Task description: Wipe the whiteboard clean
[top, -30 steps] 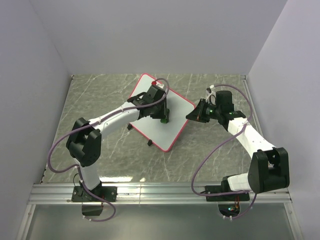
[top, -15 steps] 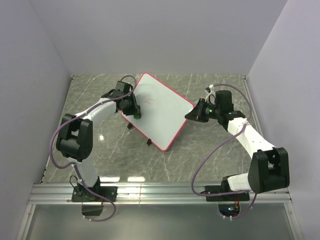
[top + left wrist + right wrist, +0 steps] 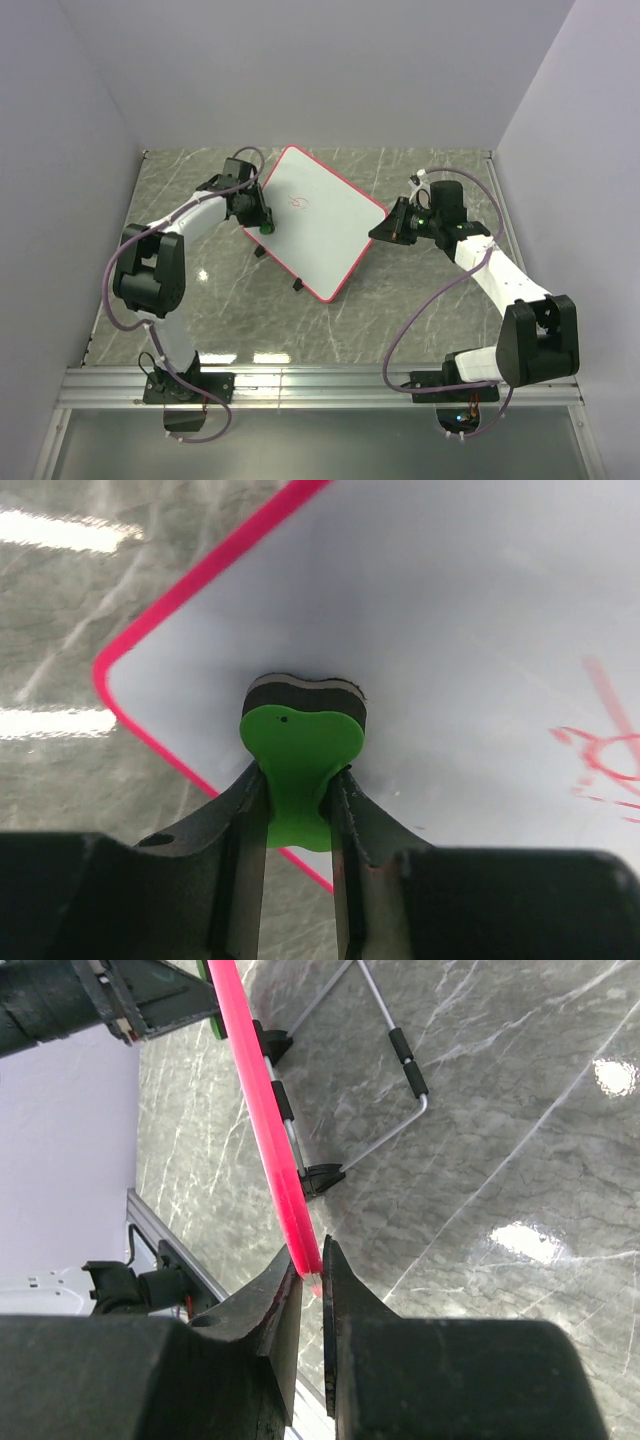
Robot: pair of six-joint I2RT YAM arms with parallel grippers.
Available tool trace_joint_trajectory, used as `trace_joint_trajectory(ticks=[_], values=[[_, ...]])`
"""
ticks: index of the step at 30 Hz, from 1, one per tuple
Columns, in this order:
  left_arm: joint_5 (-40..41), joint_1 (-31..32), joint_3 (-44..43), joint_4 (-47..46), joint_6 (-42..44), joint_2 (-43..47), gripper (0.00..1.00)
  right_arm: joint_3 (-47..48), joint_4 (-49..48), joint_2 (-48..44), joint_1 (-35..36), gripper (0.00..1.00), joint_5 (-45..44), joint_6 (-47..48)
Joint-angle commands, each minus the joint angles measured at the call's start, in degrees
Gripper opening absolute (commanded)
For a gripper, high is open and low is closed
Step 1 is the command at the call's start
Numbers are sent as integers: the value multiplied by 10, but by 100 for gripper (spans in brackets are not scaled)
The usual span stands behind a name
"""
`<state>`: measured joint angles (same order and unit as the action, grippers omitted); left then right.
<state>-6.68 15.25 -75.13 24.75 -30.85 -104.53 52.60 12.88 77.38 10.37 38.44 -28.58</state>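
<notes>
Two arms work over a grey, marble-veined worktop [image 3: 420,300], glossy with lamp glare. Plain pale walls close it in on three sides, and a metal rail [image 3: 320,385] runs along the near edge.

- The whiteboard [image 3: 315,225] sits mid-worktop, turned diamond-wise and propped on a wire stand [image 3: 395,1080] with black clips.
- Its frame is pink-red and its face mostly white, with a small red scribble [image 3: 610,760] toward the far corner.
- Left jaws, at the board's left corner, are closed tight on a green eraser [image 3: 295,770]. The eraser's dark felt pad is pressed against the white face just inside the frame.
- Right jaws, at the board's right corner, are set narrow and pinch the pink frame [image 3: 262,1110] edge-on.
</notes>
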Motion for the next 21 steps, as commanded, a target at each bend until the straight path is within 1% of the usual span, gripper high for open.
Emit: trace_joint_trajectory(ticks=[1, 4, 9, 13, 17, 21], values=[[-22, 34, -54, -9, -8, 1, 0, 18, 4, -1, 7, 0, -13, 17], [-18, 69, -87, -2, -17, -6, 0, 21, 2, 3, 7, 0, -13, 16], [-18, 120, -112, -6, -43, -20, 0, 28, 3, 8, 8, 0, -13, 15], [-29, 133, -149, -1, -47, -36, 0, 29, 4, 10, 10, 0, -14, 17], [-13, 138, -223, 38, -26, -59, 0, 29, 5, 12, 11, 0, -13, 17], [8, 115, -260, 91, 15, -85, 0, 37, 12, 14, 11, 0, -13, 20]])
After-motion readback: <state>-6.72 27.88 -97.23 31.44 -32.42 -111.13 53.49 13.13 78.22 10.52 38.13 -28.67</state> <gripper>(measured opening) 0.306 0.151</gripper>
